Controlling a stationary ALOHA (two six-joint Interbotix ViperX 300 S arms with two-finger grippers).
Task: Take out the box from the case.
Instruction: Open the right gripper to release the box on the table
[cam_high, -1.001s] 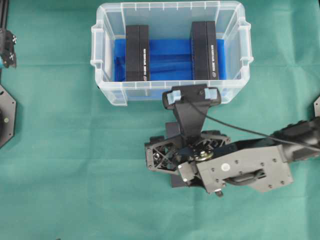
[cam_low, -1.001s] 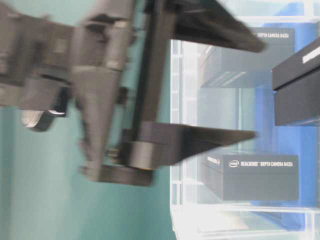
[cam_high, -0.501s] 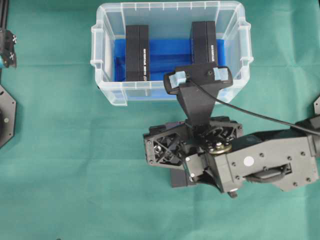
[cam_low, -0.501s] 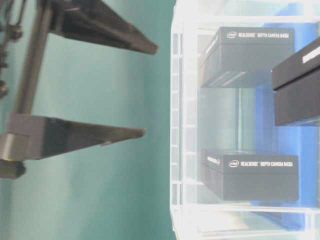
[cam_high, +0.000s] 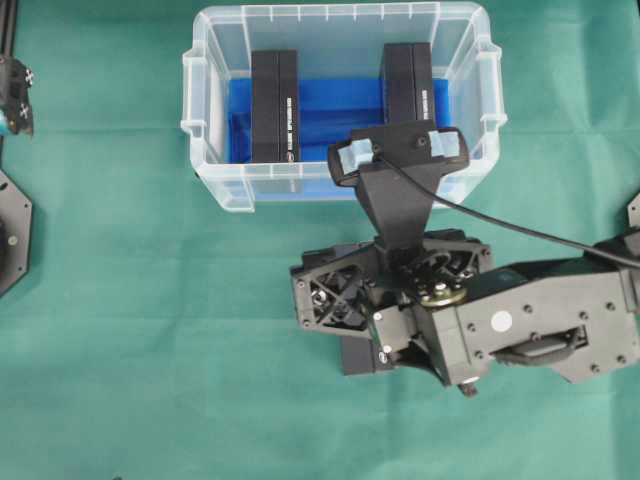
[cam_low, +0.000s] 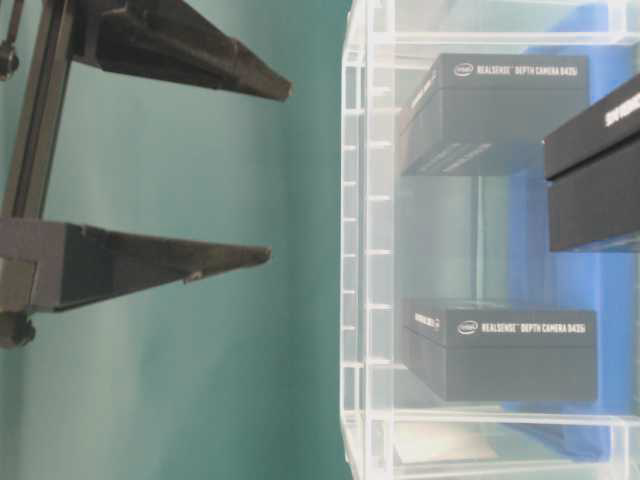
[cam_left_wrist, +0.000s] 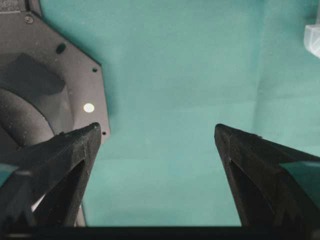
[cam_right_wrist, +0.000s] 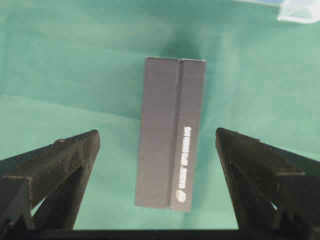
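Clear plastic, rimmed and blue-lined, your rectangular case (cam_high: 205, 160) sits on the green cloth (cam_high: 130, 330) with two long black cardboard boxes (cam_high: 274, 106) (cam_high: 408, 80) standing inside it, well apart. A third black box (cam_right_wrist: 171, 137) lies on the cloth outside the case, near its front wall, directly under your right gripper (cam_right_wrist: 157, 145), whose fingers (cam_right_wrist: 60, 160) are spread wide and touch nothing. Your left gripper (cam_left_wrist: 157, 135), away from the case, is spread too, over bare cloth.
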